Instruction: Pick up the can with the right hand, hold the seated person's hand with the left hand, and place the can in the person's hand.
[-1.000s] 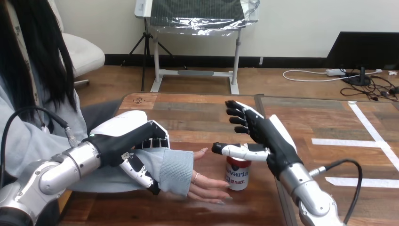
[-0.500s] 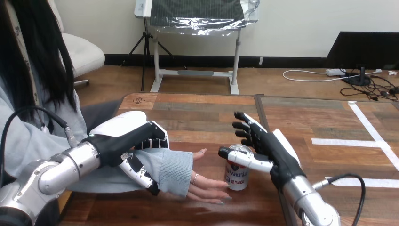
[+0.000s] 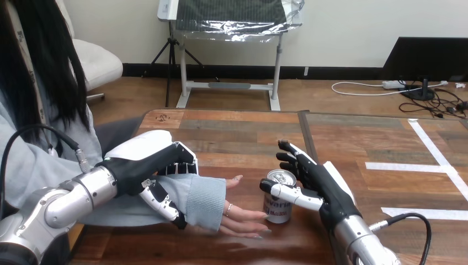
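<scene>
Left hand [image 3: 138, 165] curled round person's forearm [image 3: 190, 190], thumb underneath. Right hand [image 3: 320, 185] spread at can [image 3: 277, 207]: thumb across its front, fingers straight behind. Person's hand [image 3: 243, 218] just left of can.

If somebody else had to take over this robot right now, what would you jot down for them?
Left hand: fingers curled round the person's forearm, near the wrist.
Right hand: open, thumb in front of the can, fingers behind it, not yet closed.
Can: upright on the table, beside the person's hand, which lies palm up.
Done: the hold on the person's arm.
To do: close on the can, lift it, set it in the palm.
</scene>
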Robot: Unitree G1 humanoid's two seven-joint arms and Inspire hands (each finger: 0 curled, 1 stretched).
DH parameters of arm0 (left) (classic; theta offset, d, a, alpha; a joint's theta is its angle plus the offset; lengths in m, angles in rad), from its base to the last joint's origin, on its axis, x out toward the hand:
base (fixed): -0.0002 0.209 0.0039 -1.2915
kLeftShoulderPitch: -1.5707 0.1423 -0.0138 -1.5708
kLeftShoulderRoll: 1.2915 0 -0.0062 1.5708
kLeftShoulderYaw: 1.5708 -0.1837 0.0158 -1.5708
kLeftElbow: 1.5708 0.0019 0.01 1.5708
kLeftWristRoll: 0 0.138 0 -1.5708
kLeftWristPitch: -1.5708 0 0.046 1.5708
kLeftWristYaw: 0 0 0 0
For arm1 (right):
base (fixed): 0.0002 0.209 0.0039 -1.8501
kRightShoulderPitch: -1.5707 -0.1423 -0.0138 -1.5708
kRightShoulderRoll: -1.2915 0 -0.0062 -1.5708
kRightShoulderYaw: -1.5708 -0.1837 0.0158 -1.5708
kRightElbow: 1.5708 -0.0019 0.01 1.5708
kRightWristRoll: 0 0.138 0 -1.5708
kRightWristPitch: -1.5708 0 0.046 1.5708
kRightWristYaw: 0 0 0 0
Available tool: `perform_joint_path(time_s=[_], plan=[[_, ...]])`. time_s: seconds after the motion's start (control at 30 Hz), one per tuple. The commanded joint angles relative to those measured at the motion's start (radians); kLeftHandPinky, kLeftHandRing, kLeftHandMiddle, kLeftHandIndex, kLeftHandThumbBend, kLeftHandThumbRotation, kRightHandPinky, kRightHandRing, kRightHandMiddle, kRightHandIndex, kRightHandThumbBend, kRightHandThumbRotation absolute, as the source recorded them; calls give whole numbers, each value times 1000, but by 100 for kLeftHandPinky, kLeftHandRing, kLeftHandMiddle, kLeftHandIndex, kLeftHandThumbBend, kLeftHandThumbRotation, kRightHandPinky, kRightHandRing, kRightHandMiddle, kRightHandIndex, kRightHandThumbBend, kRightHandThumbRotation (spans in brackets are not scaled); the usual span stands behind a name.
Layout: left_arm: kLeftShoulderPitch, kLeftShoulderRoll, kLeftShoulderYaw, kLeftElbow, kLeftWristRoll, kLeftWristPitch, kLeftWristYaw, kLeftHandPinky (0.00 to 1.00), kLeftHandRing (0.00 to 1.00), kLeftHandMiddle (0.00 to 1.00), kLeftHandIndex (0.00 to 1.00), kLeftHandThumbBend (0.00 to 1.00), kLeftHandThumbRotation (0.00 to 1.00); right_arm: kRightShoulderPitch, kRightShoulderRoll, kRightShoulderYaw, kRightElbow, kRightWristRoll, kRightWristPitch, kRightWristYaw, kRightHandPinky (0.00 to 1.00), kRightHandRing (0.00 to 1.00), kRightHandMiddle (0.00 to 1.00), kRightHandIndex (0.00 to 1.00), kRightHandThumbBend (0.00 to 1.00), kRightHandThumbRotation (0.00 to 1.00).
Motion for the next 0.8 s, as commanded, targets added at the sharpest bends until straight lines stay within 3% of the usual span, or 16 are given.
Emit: perform_joint_path(time_s=[0.0, 0.77], plan=[[-116, -17, 35, -29, -52, -42, 12, 27, 32, 39, 42, 93, 0, -41, -5, -9, -12, 6, -11, -11, 91, 89, 89, 93, 100, 45], [-121, -19, 34, -29, -48, -44, 13, 27, 32, 40, 42, 93, 0, -25, -2, -8, -9, 2, 1, -31, 83, 86, 87, 88, 100, 42]])
